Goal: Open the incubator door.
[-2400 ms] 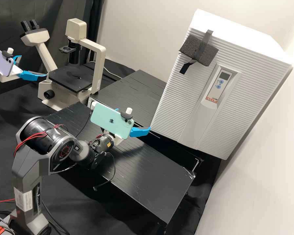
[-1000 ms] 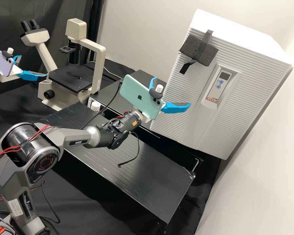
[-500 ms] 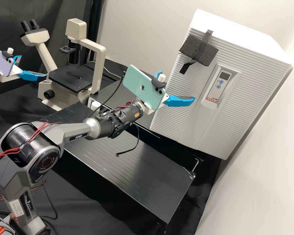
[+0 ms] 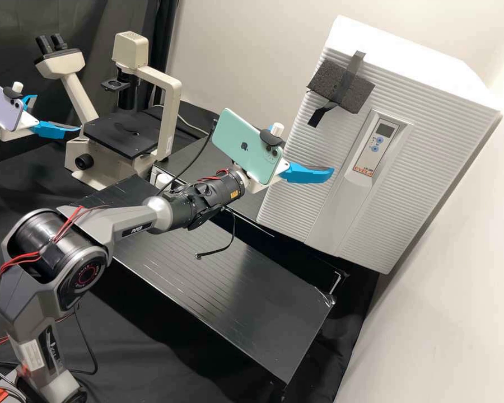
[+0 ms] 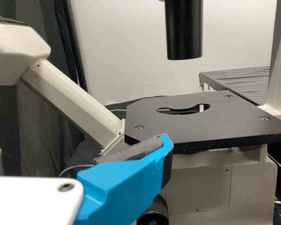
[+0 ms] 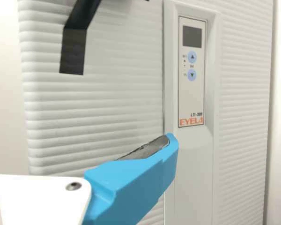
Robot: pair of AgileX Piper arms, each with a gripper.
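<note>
Here, right gripper [image 4: 304,146] wide, one finger [image 4: 309,174] before incubator [image 4: 420,140], inward of side edge [image 6: 28,103]; left gripper [image 4: 57,113] wide.

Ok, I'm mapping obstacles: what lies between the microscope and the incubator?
In the high view, a stretch of black bench lies between the microscope and the incubator; the mint-green phone on the right arm shows in front.
</note>
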